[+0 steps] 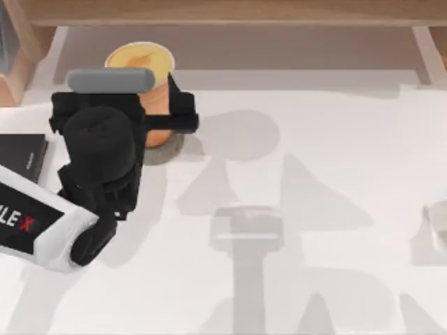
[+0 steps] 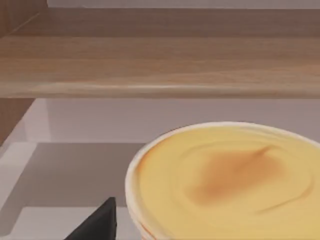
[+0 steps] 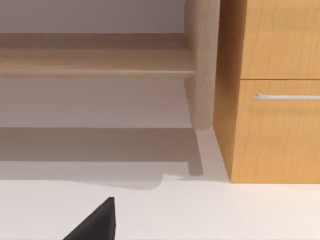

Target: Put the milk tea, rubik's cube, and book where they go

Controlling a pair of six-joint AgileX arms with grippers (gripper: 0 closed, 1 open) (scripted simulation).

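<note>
White table [image 1: 314, 279] (coaster [image 1: 166, 149], black book [image 1: 21, 157])

The milk tea [image 1: 155, 87] is orange with a yellow-orange surface and white rim, on a grey coaster [image 1: 167, 149], beside a black left gripper [image 1: 171, 105] on a white-and-black arm, a thin black book [image 1: 21, 157], a white table [image 1: 314, 279] and light brown wood shelf [image 2: 150, 65]
</note>
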